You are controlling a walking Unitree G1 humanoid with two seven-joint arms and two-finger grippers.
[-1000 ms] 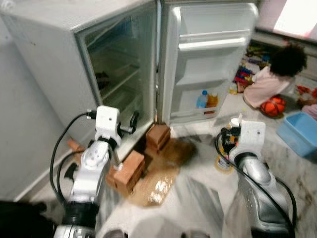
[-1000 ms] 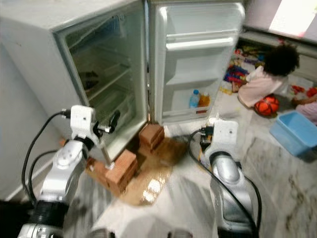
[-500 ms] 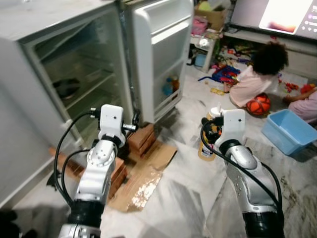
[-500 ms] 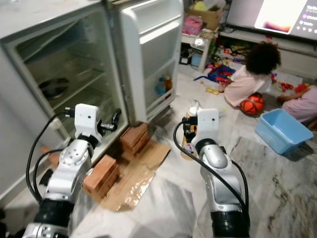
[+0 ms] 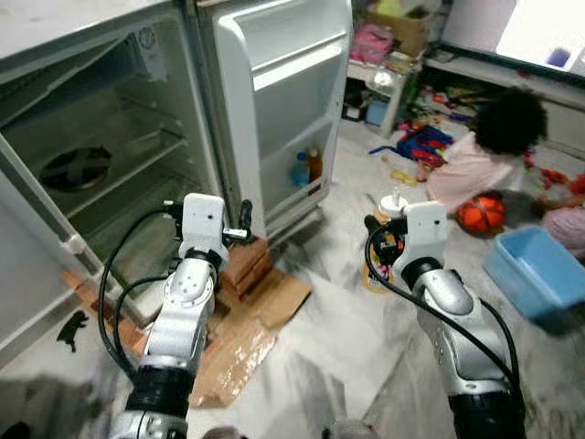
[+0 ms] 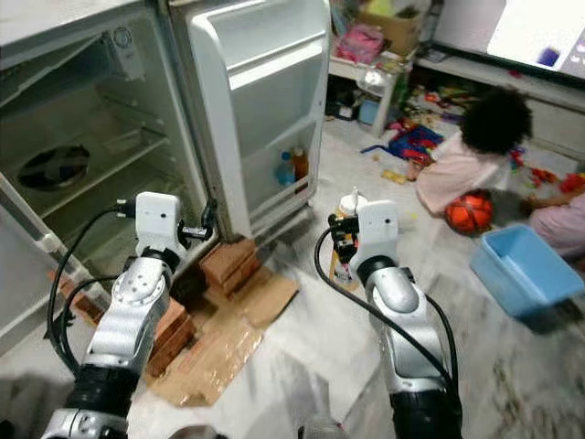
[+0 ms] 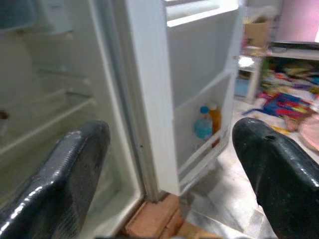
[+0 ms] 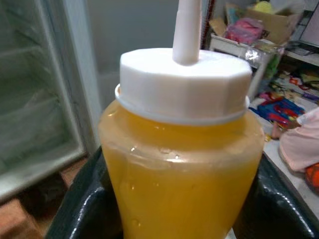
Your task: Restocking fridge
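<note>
The right gripper (image 8: pixel 179 199) is pinching the yellow squeeze bottle (image 8: pixel 182 164), its base cut off. The left gripper (image 7: pixel 169 164) is hanging spread before the open fridge (image 5: pixel 110 119). Two bottles (image 7: pixel 208 122) are standing in the door shelf, labels unreadable. Beyond, a person (image 5: pixel 480 155) is sitting, blurred.

Robot body: two silver arms, jointed, each with a white box-shaped wrist housing; looping black cables; left gripper (image 7: pixel 169 164) and right gripper (image 8: pixel 182 199) with glossy black fingers.
</note>
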